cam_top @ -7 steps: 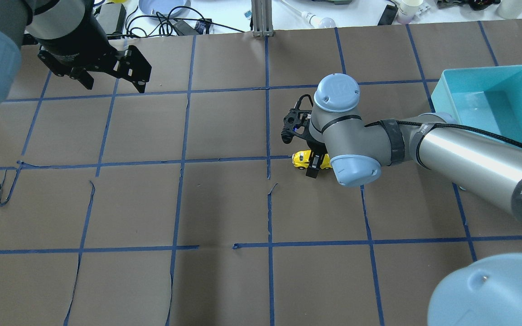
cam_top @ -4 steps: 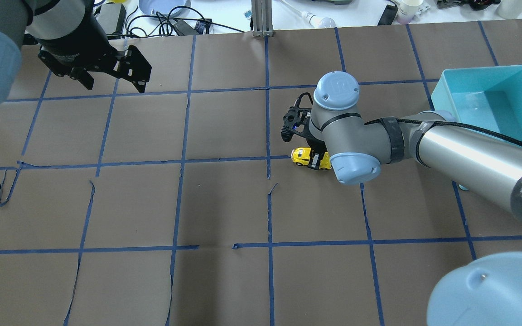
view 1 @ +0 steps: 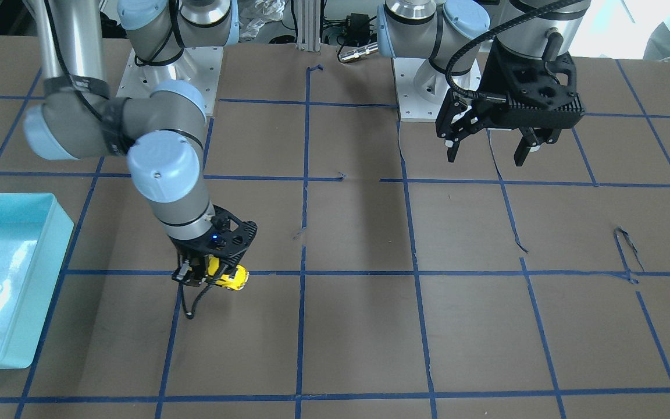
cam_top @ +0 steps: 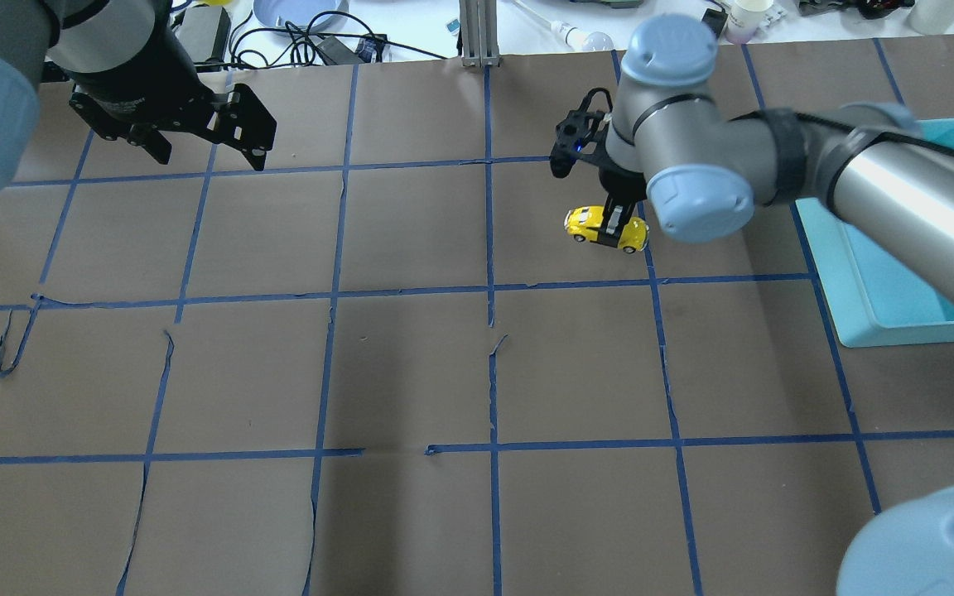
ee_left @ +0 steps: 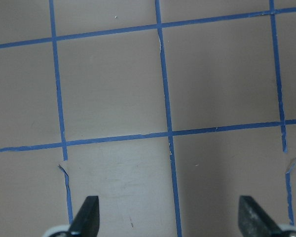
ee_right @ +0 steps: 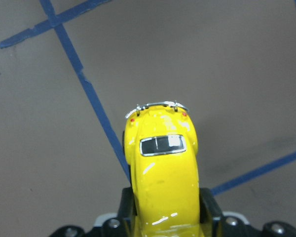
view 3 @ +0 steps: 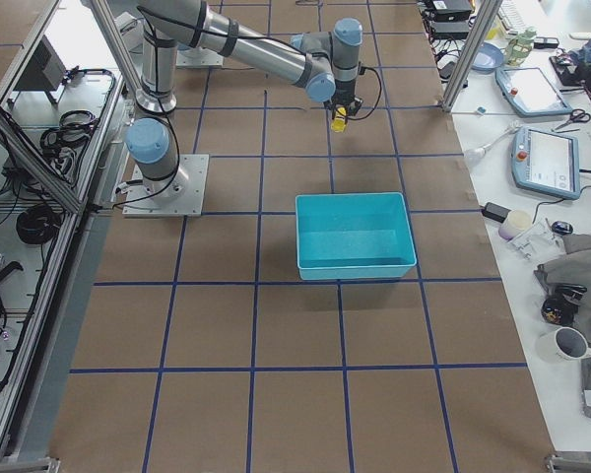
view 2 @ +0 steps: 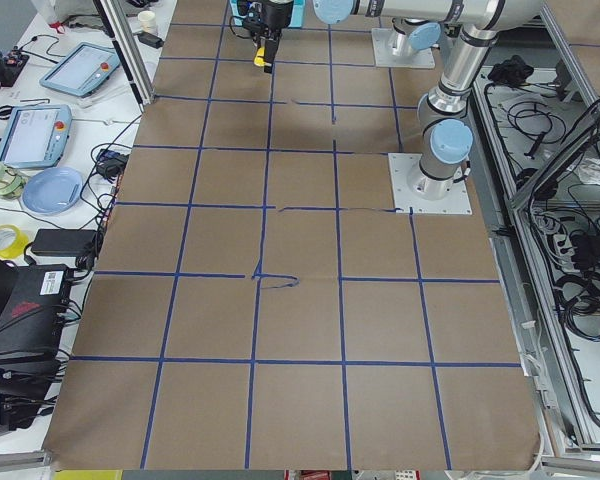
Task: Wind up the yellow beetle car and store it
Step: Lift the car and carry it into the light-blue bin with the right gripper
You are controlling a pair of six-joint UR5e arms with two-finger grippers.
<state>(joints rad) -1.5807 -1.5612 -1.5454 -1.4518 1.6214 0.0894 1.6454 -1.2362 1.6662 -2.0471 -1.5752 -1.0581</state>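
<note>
The right arm reaches over the brown-papered surface, which is marked into squares by blue tape, and the right jaws are closed on the toy car, pinching its yellow body from both sides. In the right wrist view the car sits between the two black fingers, with its roof and dark rear window facing the camera and its chrome bumper toward 12 o'clock. From overhead the car lies level, wheels down, its length running roughly from 9 to 3 o'clock, inside a taped square just beside a blue line. It hangs well clear of the surface. The teal bin stands at about 3 o'clock of the car, near it but apart, and the right arm passes over the bin's far corner. In the front-facing view the car shows under the wrist, with the bin at its 9 o'clock. The side view from the robot's right shows the car at 12 o'clock of the bin. The left arm is at 10 o'clock of the overhead view, well apart from the car. The left jaws are spread wide and hold nothing, their fingertips above bare paper.
</note>
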